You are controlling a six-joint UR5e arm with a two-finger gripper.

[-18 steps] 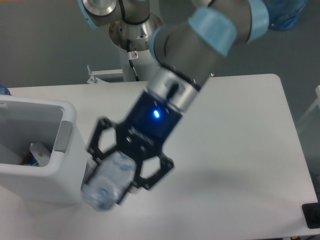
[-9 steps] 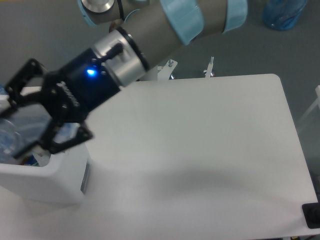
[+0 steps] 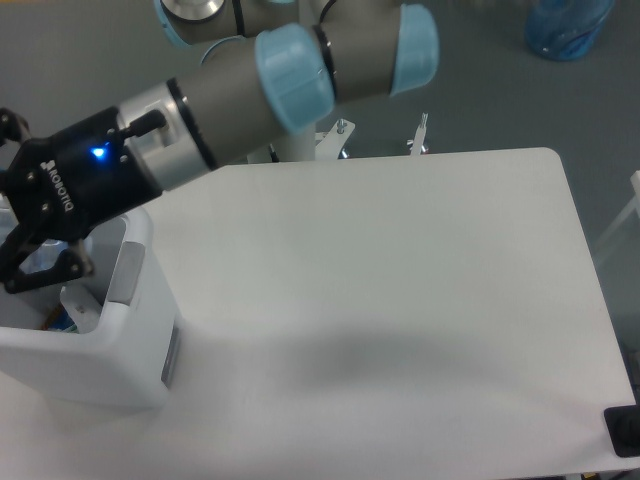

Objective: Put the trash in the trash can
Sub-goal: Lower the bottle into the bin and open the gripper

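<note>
gripper (image 3: 15, 235): over the trash can (image 3: 135, 330), fingers spread; whether they grip the clear bottle (image 3: 38, 258) glimpsed between them cannot be told. white pouch (image 3: 78, 305): inside. advice: release above the opening, lift clear of the rim.

White trash can (image 3: 100, 365) with grey handle panel (image 3: 124, 272) (black claw (image 3: 25, 235), blue light) on a white table (image 3: 400, 280).
</note>
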